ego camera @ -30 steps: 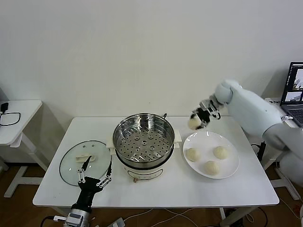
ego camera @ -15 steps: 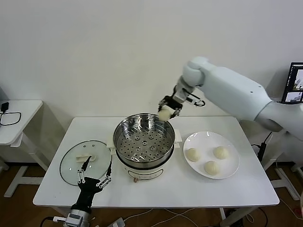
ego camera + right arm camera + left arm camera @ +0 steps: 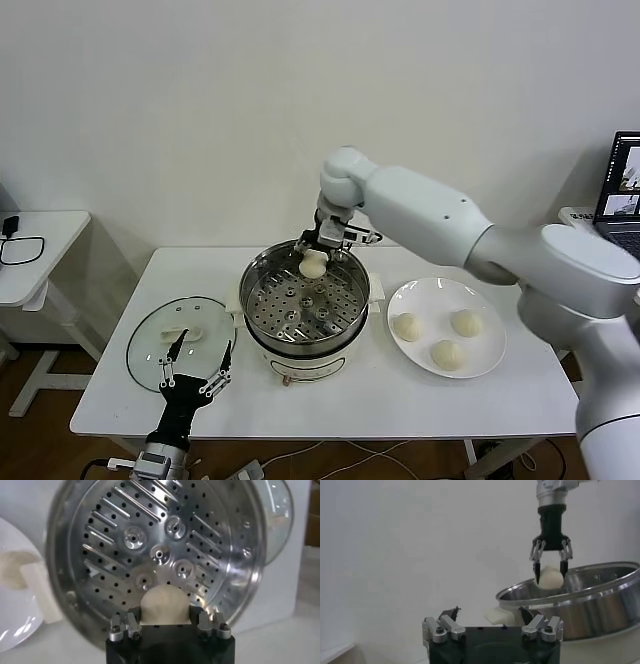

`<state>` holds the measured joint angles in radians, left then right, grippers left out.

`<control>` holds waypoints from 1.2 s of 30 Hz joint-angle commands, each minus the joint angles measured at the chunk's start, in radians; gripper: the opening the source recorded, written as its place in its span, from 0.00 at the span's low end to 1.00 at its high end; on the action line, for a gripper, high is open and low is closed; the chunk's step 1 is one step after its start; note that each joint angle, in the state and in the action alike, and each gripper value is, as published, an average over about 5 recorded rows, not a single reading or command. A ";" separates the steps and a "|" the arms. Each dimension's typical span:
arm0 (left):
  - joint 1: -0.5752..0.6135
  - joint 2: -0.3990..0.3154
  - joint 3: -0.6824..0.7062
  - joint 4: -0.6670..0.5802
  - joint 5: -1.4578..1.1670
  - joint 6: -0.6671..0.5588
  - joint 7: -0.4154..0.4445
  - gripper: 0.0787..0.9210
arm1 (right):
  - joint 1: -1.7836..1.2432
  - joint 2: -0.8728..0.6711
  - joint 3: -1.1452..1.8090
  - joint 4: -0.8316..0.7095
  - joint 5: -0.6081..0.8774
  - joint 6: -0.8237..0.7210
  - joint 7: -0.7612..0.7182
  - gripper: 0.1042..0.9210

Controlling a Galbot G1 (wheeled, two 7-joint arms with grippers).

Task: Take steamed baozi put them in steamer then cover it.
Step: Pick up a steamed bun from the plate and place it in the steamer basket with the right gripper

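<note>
Right hand (image 3: 314,252): clamped on one baozi (image 3: 314,265), a smooth, rounded cream dough bun, held over the far side of the steamer's opening; in the left wrist view the dark fingers (image 3: 538,560) pinch it from both sides just above the rim.
Left hand (image 3: 196,372): fingers spread apart, holding nothing, at the near table edge just beside the cover.
Steamer (image 3: 257,290): round polished steel pot on a white base, mid-table; its tray (image 3: 160,545) is perforated with holes, slots and raised round bosses.
Cover (image 3: 150,345): clear glass disc with metal rim and white rectangular handle, flat on the table (image 3: 400,400) left of the steamer.
Plate (image 3: 490,350): flat, white, glossy, right of the steamer; carries three more cream buns (image 3: 447,354).
</note>
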<state>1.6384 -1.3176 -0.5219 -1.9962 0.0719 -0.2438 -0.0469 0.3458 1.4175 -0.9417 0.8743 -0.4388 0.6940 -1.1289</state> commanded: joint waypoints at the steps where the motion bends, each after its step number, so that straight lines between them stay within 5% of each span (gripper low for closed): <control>1: -0.002 0.000 0.001 0.006 0.000 -0.002 -0.001 0.88 | -0.061 0.096 0.023 -0.130 -0.100 0.034 0.018 0.67; 8: -0.005 0.000 0.001 0.010 -0.001 -0.003 -0.002 0.88 | -0.073 0.111 0.026 -0.148 -0.109 0.041 0.037 0.71; 17: -0.005 0.000 0.001 0.007 -0.002 -0.002 -0.003 0.88 | -0.030 0.053 0.019 -0.039 -0.039 0.015 0.013 0.88; 25: -0.005 0.001 0.007 0.000 -0.001 0.003 -0.003 0.88 | 0.144 -0.172 -0.075 0.201 0.337 -0.235 -0.122 0.88; 32: -0.005 0.002 0.016 -0.011 -0.001 0.007 -0.003 0.88 | 0.315 -0.365 -0.252 0.175 0.746 -0.572 -0.179 0.88; 36: -0.006 0.004 0.020 -0.012 -0.001 0.007 -0.003 0.88 | 0.317 -0.457 -0.338 0.155 0.857 -0.704 -0.171 0.88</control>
<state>1.6330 -1.3149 -0.5043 -2.0055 0.0705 -0.2377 -0.0498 0.5418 1.1724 -1.1133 0.9918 0.0436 0.3127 -1.2499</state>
